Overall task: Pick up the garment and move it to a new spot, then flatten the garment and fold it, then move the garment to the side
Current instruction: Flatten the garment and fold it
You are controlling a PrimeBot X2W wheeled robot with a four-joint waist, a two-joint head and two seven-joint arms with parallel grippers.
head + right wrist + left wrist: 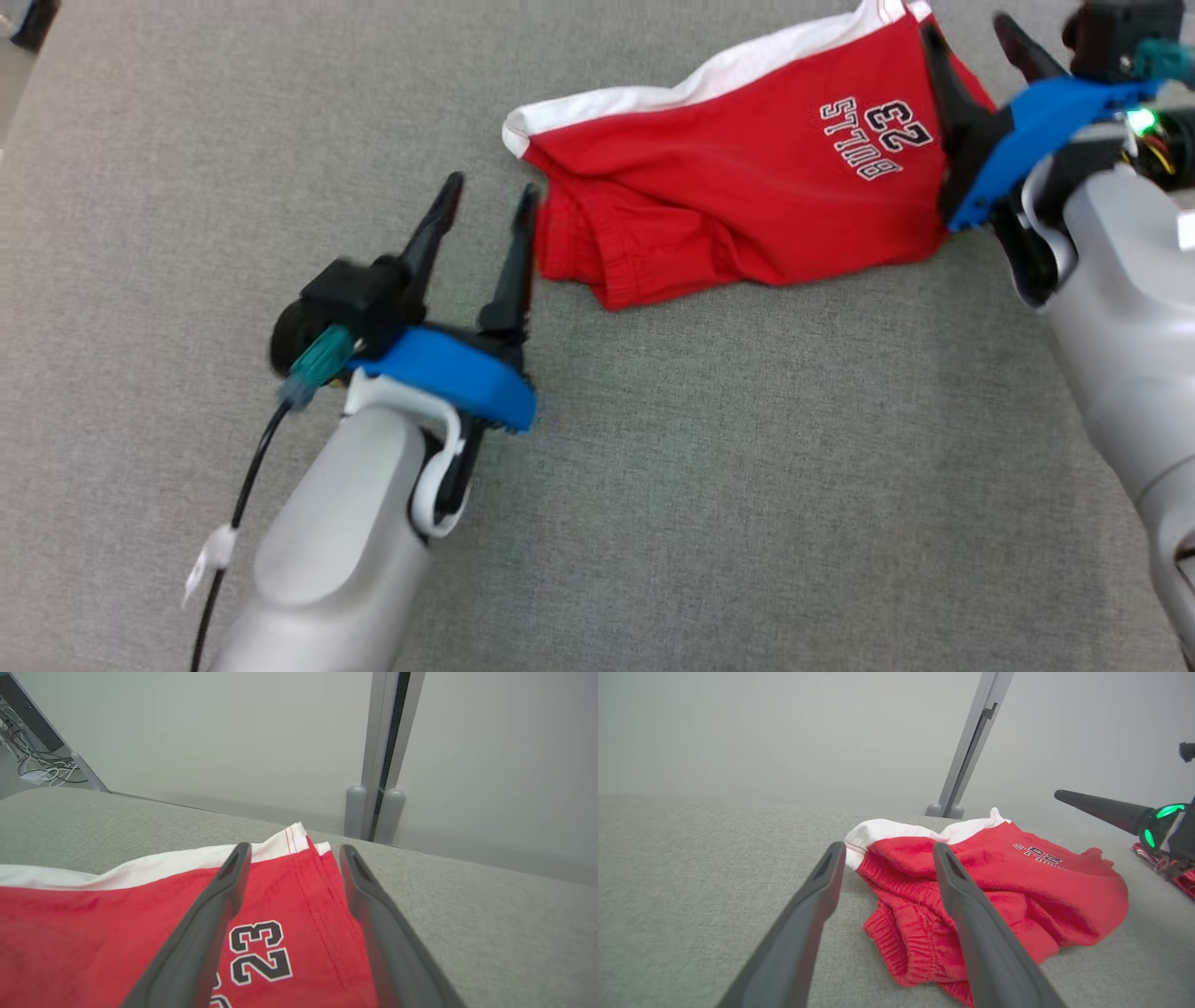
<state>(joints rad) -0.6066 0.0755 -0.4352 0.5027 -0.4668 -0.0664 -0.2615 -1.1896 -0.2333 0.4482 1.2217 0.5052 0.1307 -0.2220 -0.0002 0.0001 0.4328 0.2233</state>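
The garment [747, 177] is a red pair of shorts with a white band and a "23" print, lying folded on the grey surface at the upper middle. My left gripper [490, 196] stands open just left of its waistband end, nothing between the fingers. In the left wrist view the garment [1017, 891] lies right beyond the open left gripper [889, 851]. My right gripper [971, 37] is open above the garment's right end. The right wrist view has the garment [93, 933] under and between the spread fingers of the right gripper [294, 851], which grip nothing.
The grey cloth-covered table [747, 485] stretches wide to the front and left. Behind its far edge stands a pale wall with a grey post [376, 765]. Cables [37, 765] lie on the floor at the far left.
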